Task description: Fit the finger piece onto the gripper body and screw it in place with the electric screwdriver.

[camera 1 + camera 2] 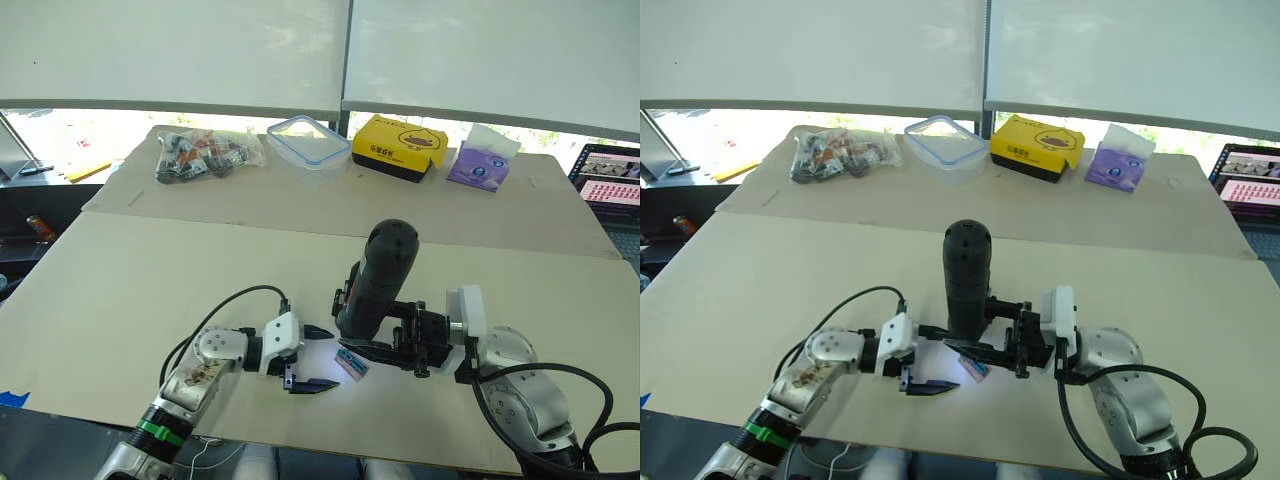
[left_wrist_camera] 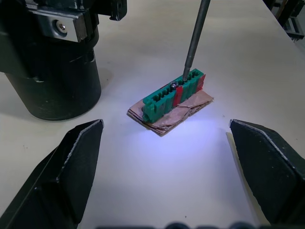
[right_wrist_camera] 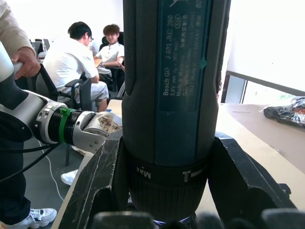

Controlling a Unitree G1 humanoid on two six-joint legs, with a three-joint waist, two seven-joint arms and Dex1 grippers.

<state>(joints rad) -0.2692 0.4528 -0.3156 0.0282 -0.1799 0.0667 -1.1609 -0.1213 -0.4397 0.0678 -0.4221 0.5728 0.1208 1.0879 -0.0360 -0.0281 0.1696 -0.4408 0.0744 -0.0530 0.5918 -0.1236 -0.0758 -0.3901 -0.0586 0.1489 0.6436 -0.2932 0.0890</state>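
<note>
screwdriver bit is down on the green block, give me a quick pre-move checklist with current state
1. Right gripper shut on the electric screwdriver: ok.
2. Screwdriver held upright: ok.
3. Bit on a screw in the green block: ok, tip sits in a slot by a screw head.
4. Left gripper open, clear of the block: ok.
5. Gripper body standing beside the block: ok.
6. Finger piece fitted on the body: cannot tell.

You have a beige flat desk (image 1: 120,300). At its 12 o'clock edge lie a clear plastic bag of parts (image 1: 205,153), a clear lidded tub (image 1: 307,145), a yellow box (image 1: 399,147) and a purple tissue pack (image 1: 481,162); near 6 o'clock sit a small green-and-brown block (image 2: 171,98) and a black cylindrical gripper body (image 2: 52,62).
</note>
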